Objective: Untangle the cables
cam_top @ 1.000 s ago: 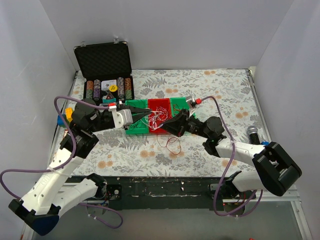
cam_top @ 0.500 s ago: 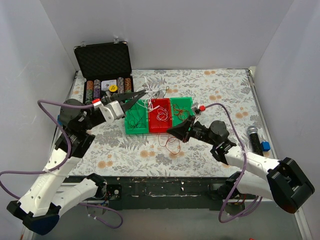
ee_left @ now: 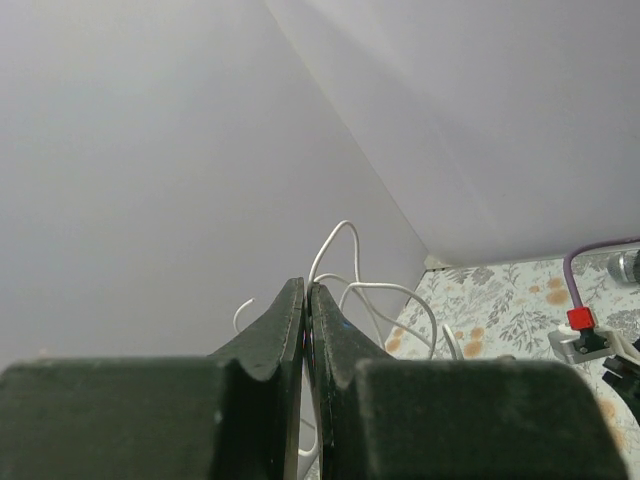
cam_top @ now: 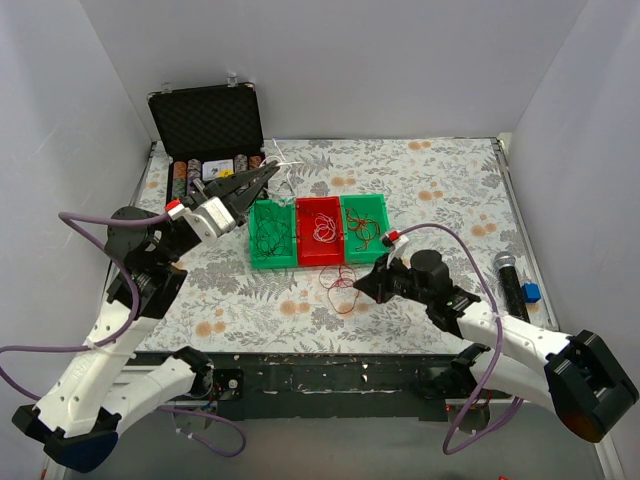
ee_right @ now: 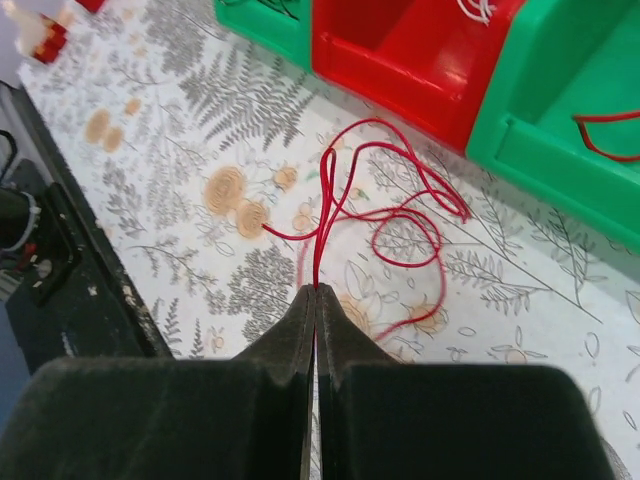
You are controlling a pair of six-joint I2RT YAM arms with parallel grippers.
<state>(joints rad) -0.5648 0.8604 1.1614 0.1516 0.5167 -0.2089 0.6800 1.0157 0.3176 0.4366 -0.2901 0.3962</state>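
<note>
Left gripper pinched tight on a white cable, up in the air near the open case, loops hanging off the tips. Right gripper clamped on a red cable that lies looped on the floral table, just in front of the red bin. Black cables sit in the left green bin.

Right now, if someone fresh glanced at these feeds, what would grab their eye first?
The left gripper, up beside the open black case at the far left, is shut on a white cable that loops out past its fingertips. The right gripper is shut on a red cable sprawled on the floral table, just in front of the row of green, red and green bins.
</note>
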